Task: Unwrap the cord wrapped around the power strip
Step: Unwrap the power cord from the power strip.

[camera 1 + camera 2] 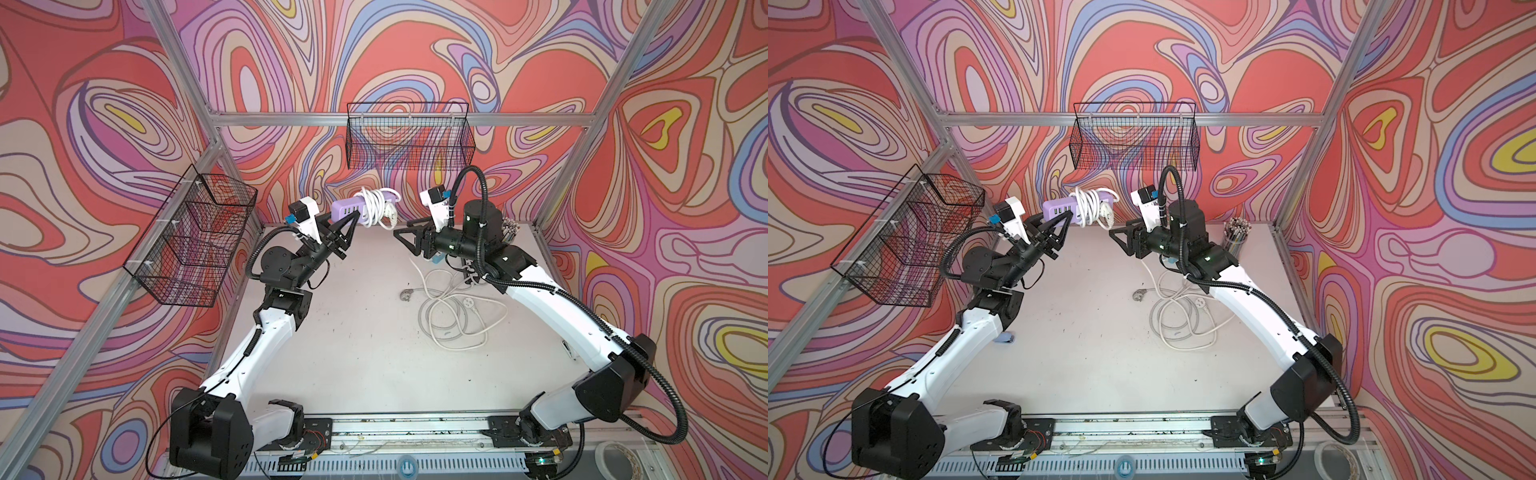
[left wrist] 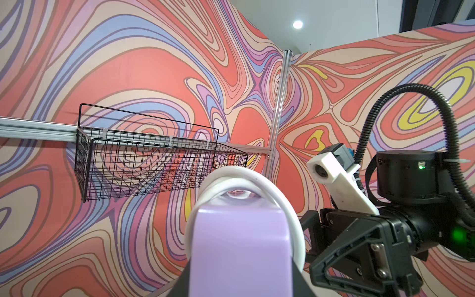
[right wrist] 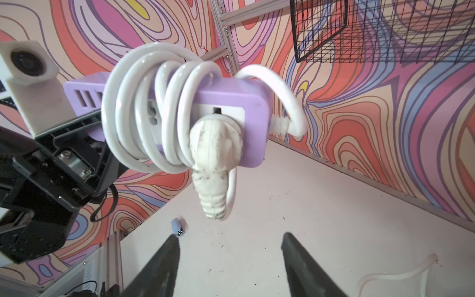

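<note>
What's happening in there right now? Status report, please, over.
Left gripper shut on purple power strip, held aloft. Right gripper open, empty, facing the plug. White cord wound round strip. Nothing between.

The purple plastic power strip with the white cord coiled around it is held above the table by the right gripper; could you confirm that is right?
Not quite: it is the left gripper that holds the purple plastic power strip with the white cord coiled around it above the table. Both top views show this; the right gripper stands apart, open and holding nothing.
</note>
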Robot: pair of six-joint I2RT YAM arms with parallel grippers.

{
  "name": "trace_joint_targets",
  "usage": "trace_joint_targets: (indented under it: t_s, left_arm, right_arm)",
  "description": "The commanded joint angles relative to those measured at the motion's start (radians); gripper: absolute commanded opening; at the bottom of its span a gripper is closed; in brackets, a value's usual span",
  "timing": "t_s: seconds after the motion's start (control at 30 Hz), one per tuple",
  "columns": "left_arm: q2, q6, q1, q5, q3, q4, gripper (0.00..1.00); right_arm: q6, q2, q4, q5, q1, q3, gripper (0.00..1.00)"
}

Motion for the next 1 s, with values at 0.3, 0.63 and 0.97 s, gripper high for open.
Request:
trace_joint_targets:
  t_s: [0.3, 0.63, 0.97]
  left_arm:
    - [-0.011, -0.042, -0.009, 0.013, 0.019, 0.155, 0.00]
    - [-0.023, -0.027, -0.015, 0.017, 0.020, 0.144, 0.00]
    - [-0.028, -0.018, -0.016, 0.022, 0.023, 0.132, 0.00]
  right_arm:
    - [-0.019, 0.032, 0.028, 0.018, 0.043, 0.092, 0.48]
    - [-0.034, 0.067, -0.004, 0.050, 0.065, 0.126, 0.38]
    - [-0.038, 0.053, -0.016, 0.079, 0.067, 0.126, 0.02]
